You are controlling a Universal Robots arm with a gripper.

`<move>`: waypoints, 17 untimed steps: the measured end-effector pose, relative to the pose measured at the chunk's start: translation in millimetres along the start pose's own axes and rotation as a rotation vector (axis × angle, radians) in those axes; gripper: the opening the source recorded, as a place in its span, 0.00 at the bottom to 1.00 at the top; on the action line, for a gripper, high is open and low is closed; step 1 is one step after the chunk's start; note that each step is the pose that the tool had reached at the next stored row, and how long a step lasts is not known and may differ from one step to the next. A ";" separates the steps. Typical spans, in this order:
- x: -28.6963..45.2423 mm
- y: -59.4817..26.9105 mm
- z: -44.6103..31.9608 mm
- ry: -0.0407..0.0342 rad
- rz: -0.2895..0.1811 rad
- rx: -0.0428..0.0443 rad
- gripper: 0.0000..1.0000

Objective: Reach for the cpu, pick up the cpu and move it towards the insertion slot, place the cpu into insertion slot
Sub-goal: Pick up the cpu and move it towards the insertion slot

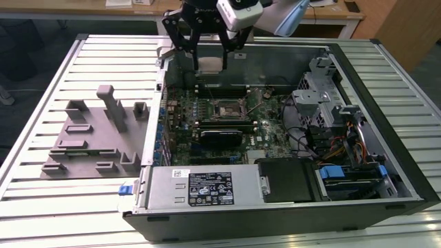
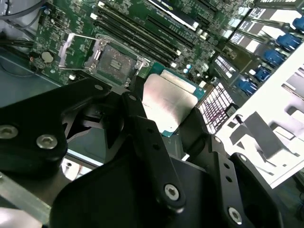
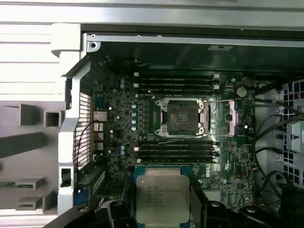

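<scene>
My gripper (image 1: 210,54) is shut on the cpu (image 1: 210,63), a flat square chip with a silvery top, held by two opposite edges. It hangs in front of the far wall of the open computer case (image 1: 386,155). Both wrist views show the cpu (image 2: 168,102) (image 3: 161,197) between the black fingers (image 2: 142,137) (image 3: 118,211). The insertion slot (image 1: 227,109) (image 2: 111,58) (image 3: 183,114) is a square socket with a metal frame and dark centre in the middle of the green motherboard. It lies uncovered, lower than the cpu and apart from it.
A grey fixture block (image 1: 90,139) with moulded recesses lies on the slatted table at the exterior view's left. Inside the case are a black card (image 1: 220,137), long memory slots (image 3: 175,83), a power supply (image 1: 206,188), a drive cage (image 1: 324,103) and cables (image 1: 324,144).
</scene>
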State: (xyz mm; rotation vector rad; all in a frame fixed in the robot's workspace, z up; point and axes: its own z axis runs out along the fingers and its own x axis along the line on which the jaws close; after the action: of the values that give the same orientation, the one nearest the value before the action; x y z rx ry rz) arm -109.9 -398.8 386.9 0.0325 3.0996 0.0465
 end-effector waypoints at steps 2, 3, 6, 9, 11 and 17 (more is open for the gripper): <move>-2.8 0.0 2.3 0.0002 0.000 -0.0001 0.54; -4.2 -0.1 4.1 0.0003 0.000 -0.0002 0.54; -8.7 -0.1 9.7 0.0014 0.000 0.0001 0.54; -12.5 -0.1 15.2 0.0023 0.000 0.0002 0.54; -14.7 -0.1 18.5 0.0027 0.000 0.0003 0.54; -19.7 0.4 28.1 0.0037 0.000 0.0010 0.54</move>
State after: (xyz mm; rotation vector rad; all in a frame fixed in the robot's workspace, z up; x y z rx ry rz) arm -89.0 -398.1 359.7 0.0326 3.1033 0.0451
